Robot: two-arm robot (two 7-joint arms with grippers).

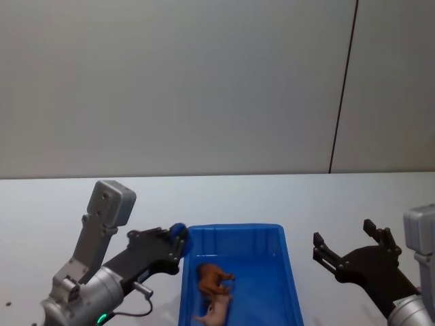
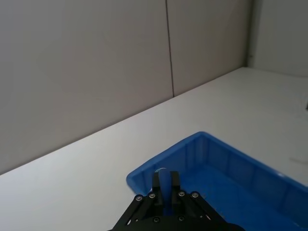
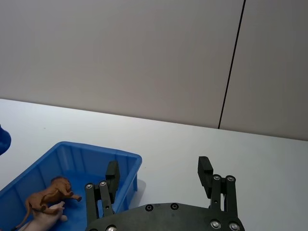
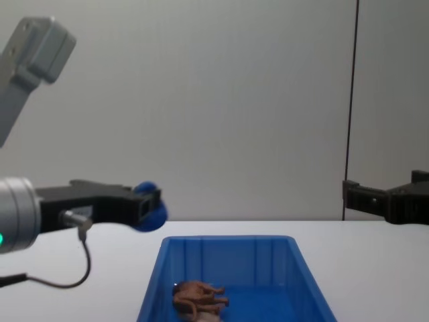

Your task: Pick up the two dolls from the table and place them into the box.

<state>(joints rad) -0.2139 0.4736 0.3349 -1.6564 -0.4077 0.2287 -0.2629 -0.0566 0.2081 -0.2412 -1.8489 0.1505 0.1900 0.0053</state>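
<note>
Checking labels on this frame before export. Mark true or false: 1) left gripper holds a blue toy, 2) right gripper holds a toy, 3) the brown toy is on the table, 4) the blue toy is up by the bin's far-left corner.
1) True: the left gripper is shut on the small round blue doll.
2) False: the right gripper is open and empty, beside the bin.
3) False: the reddish-brown animal doll lies inside the bright blue ribbed plastic bin, next to the pale flesh-toned doll.
4) True: the blue doll is held above the bin's far-left corner.
</note>
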